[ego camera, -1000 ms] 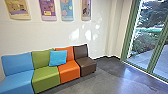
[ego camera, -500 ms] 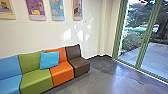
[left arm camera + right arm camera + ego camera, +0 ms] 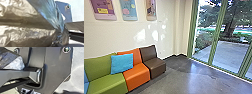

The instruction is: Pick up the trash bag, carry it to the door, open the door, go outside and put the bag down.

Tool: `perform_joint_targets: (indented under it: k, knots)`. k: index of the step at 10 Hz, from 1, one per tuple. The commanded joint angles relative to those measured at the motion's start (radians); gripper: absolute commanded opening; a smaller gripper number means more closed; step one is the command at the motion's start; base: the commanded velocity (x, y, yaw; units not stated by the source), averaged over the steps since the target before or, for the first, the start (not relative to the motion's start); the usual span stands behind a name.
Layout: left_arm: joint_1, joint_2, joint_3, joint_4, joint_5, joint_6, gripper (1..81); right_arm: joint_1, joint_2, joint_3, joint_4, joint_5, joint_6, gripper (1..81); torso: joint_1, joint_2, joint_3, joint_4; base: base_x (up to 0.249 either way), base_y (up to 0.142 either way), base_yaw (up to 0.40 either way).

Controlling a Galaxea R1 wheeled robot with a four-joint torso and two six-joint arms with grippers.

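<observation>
In the left wrist view the trash bag (image 3: 31,33) is large and close, shiny and crumpled. Its thin film is drawn tight into a bunched part, where my left gripper (image 3: 62,36) is shut on it. Part of the bag (image 3: 15,63) also appears in the right wrist view, beyond the jointed bar. How my right gripper stands cannot be told. Ahead on the right in the head view is a glass door wall with green frames (image 3: 214,37); whether any panel is open cannot be told.
A row of joined seats in green, orange and brown (image 3: 155,65) runs along the left wall, with a blue cushion (image 3: 122,63) on it. Posters (image 3: 129,10) hang above. Grey floor (image 3: 184,80) leads to the glass; paving (image 3: 231,51) and trees lie outside.
The head camera has turned to the right, so more of the glass wall and the paved ground outside is in view, and less of the seat row.
</observation>
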Motion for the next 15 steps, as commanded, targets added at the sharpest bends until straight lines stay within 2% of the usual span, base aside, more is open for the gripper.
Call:
perform_joint_targets:
  k: [1, 15]
  knots:
    - [-0.046, 0.005, 0.004, 0.008, 0.077, 0.003, 1.0, 0.047, -0.001, 0.000, -0.005, -0.061, -0.004, 81.1, 0.000, 0.000, 0.000, 0.000, 0.000, 0.000, -0.277]
    - [-0.048, 0.003, 0.004, 0.008, 0.078, 0.004, 1.0, 0.047, 0.000, 0.000, -0.014, -0.061, -0.004, 81.1, 0.000, 0.000, 0.000, 0.000, 0.000, 0.000, -0.277]
